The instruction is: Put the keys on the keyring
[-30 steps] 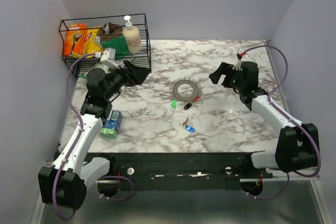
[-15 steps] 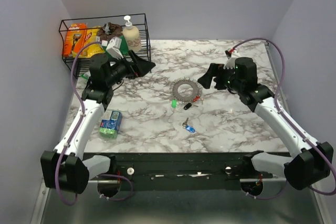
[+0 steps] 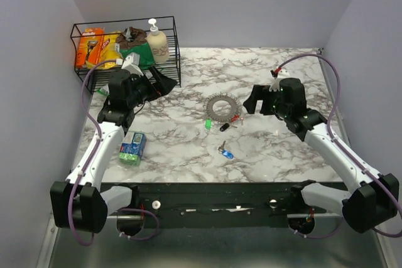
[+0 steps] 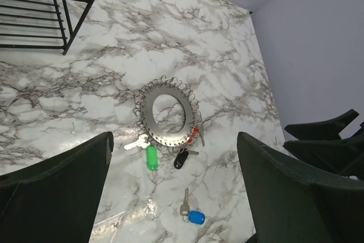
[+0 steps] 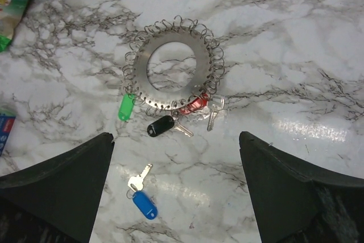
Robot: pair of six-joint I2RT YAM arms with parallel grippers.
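Two hands spread wide, empty: left hand [image 3: 168, 81], right hand [image 3: 254, 103]. Mid-frame on desk [image 3: 188, 149] lies keyring [image 5: 202, 69]; blue key [image 5: 143, 203] apart, lower.

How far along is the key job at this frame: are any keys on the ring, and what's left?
Possibly done: the green key, black key and red key lie against the keyring's near rim; whether they are hooked on cannot be told. In hand: nothing. The left gripper and right gripper are open above the table, both empty. Left: the blue key lies apart from the ring, clearly unattached.
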